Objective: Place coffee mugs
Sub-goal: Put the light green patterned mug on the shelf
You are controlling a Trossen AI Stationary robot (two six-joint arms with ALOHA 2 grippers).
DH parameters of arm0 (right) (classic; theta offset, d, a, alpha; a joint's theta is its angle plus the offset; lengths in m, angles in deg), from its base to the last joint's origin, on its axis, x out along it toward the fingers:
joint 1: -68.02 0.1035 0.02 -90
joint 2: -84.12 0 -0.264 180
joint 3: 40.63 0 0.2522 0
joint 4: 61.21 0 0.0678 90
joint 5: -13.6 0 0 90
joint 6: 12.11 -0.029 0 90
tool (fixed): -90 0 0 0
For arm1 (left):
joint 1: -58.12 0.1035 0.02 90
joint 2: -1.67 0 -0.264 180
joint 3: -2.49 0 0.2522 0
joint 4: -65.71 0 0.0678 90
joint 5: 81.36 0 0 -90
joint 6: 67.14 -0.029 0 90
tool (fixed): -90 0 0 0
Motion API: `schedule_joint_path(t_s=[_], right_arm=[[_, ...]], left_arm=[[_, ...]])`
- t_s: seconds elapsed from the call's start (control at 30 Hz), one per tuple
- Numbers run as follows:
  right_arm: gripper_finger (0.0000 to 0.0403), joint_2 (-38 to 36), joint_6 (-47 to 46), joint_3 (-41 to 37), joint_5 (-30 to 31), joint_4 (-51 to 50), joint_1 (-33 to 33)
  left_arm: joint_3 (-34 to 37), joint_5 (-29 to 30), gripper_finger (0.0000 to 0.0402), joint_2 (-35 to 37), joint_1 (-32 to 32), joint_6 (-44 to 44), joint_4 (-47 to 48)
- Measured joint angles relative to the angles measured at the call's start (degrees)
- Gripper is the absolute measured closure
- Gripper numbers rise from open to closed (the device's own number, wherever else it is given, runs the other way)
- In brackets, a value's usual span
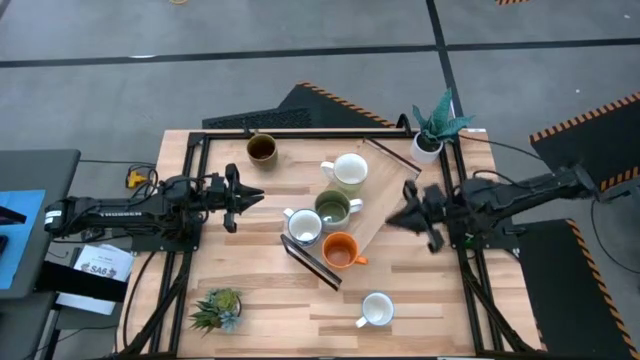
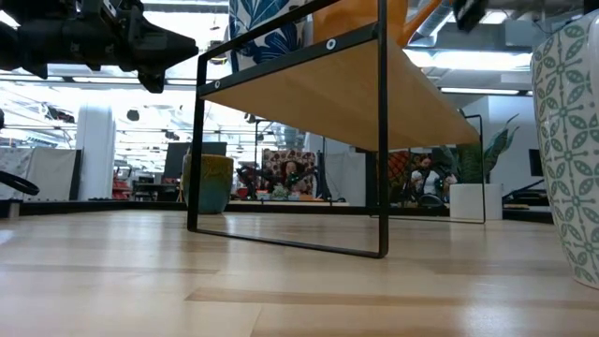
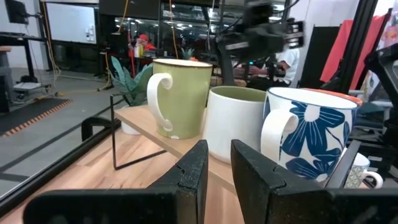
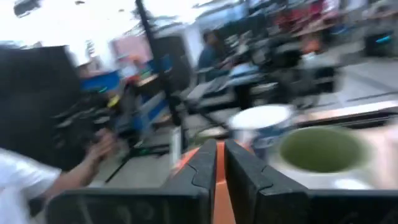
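Note:
Four mugs stand in a row on a raised wooden shelf (image 1: 375, 195). They are a pale green mug (image 1: 347, 170) (image 3: 180, 93), an olive-lined mug (image 1: 332, 208) (image 3: 236, 121), a blue-flowered white mug (image 1: 303, 226) (image 3: 311, 130) and an orange mug (image 1: 341, 250). A dark brown mug (image 1: 262, 148) stands on the table near the far edge. A patterned white mug (image 1: 376, 310) (image 2: 571, 140) stands near the near edge. My left gripper (image 1: 258, 197) (image 3: 219, 168) hovers left of the shelf, fingers nearly together. My right gripper (image 1: 392, 218) (image 4: 221, 165) hovers right of the shelf, slightly open.
A white pot with teal leaves (image 1: 430, 140) stands at the far right corner. A small spiky plant (image 1: 217, 308) sits at the near left corner. The shelf's black wire legs (image 2: 382, 140) rest on the table. Bare wood lies at the table's near middle.

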State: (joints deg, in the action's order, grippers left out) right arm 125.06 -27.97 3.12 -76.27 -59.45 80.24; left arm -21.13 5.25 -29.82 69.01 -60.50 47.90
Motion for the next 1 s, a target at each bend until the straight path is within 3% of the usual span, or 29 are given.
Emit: schedule_joint_path(t_s=[0.13,0.23,0.3,0.43,0.53,0.73,1.0], right_arm=[[0.0314,6.2,1.3,5.1,9.4,-6.7,10.9],[0.0280,10.7,-1.1,12.0,17.9,-21.0,17.4],[0.0255,13.8,-6.9,17.2,19.9,-32.0,20.5],[0.0216,19.5,-23.5,25.9,19.3,-49.6,24.0],[0.0201,23.4,-33.1,29.2,17.1,-55.9,25.8],[0.0200,30.0,-41.6,30.3,9.6,-55.9,26.6],[0.0213,37.8,-42.8,33.3,7.2,-56.1,24.7]], left_arm=[[0.0,0.0,0.0346,0.0,0.0,0.0,0.1],[0.0,0.0,0.0346,0.0,0.0,0.1,0.1],[0.0,0.0,0.0346,0.0,0.0,0.1,0.2],[0.0,0.0,0.0346,0.0,0.0,0.1,0.2],[0.0,0.0,0.0346,0.0,0.0,0.1,0.2],[0.0,0.0,0.0346,0.0,0.0,0.3,1.0],[0.0,1.1,0.0346,0.0,0.0,0.3,1.3]])
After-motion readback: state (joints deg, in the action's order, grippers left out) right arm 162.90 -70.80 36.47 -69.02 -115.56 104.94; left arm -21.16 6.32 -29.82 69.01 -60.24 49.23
